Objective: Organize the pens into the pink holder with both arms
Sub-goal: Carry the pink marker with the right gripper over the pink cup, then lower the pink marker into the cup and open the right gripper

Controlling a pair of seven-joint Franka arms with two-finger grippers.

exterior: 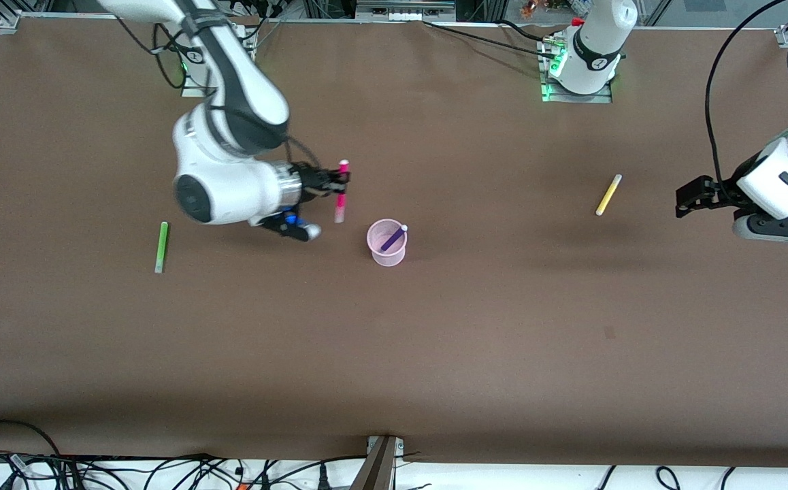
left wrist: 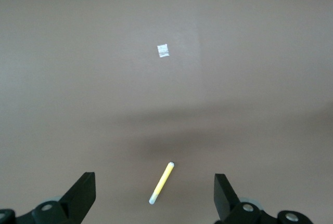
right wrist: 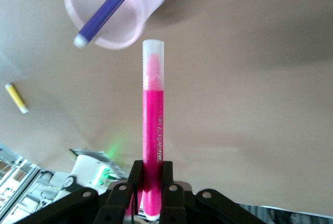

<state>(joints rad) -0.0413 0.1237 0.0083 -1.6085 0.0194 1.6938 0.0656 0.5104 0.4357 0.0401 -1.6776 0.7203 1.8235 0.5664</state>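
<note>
Pink holder [exterior: 386, 243] sits beside right tool [exterior: 343, 182], which pinches magenta pen [exterior: 341, 192].

Likely robotics lab: bolted arm bases [exterior: 579, 82], cable tangle [exterior: 162, 471].

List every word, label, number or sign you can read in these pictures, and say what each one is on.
Magenta pen: a line of print runs along its barrel, too blurred to read.
White patch on the table: no readable marks.
Right arm and left arm: a small round mark on each, too small to read.
Purple pen, yellow pen, green pen, holder: no text visible.
</note>
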